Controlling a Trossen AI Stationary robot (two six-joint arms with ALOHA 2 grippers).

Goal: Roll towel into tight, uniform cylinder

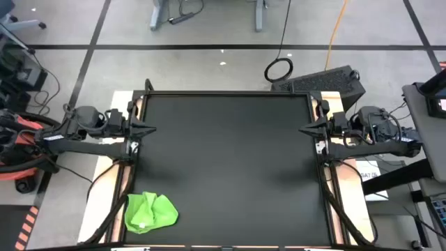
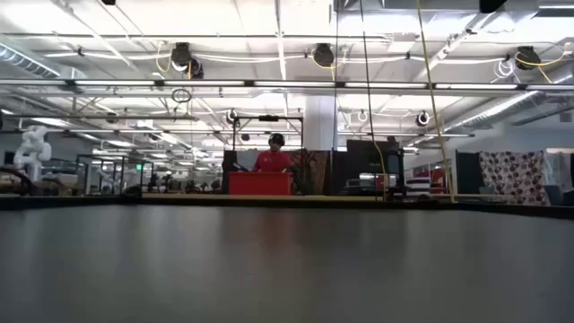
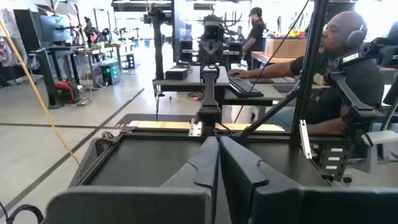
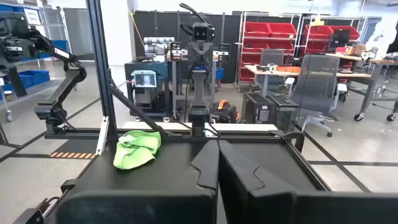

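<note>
The lime-green towel (image 1: 150, 212) lies crumpled in a loose heap on the black mat (image 1: 230, 160), at the mat's near left corner; it also shows in the right wrist view (image 4: 137, 149). My left gripper (image 1: 155, 129) is shut at the mat's left edge, pointing level toward the right, well clear of the towel toward the table's far side. My right gripper (image 1: 301, 130) is shut at the mat's right edge, pointing level toward the left. In each wrist view the two fingers meet: left (image 3: 218, 149), right (image 4: 217, 152).
The mat's middle is bare between the two grippers. A dark keyboard-like unit (image 1: 324, 81) and a cable ring (image 1: 279, 69) lie on the floor beyond the far edge. A person (image 3: 336, 68) sits at a desk beyond the table's right side, behind the right arm.
</note>
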